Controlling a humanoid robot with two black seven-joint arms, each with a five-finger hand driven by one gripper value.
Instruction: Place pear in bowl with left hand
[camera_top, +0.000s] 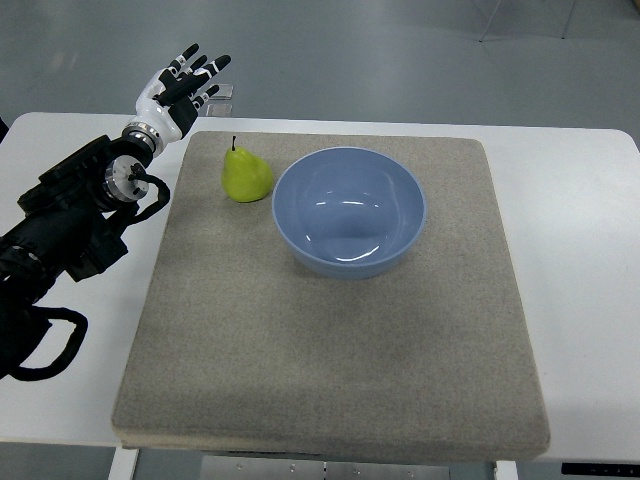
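The scene is lit brightly and evenly from above. Soft white glare streaks are seen inside the bowl (349, 211), and a faint shadow is cast beneath its lower rim. The white surface (580, 250) is nearly overexposed. Focus is sharp throughout; slight edge distortion is noticeable.

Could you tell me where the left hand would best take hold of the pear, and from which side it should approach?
Probably around the wide lower body of the pear, coming from its left, where the open left hand already is. The pear stands upright with its stem up; the narrow neck offers less to grip, and the bowl crowds its right side.
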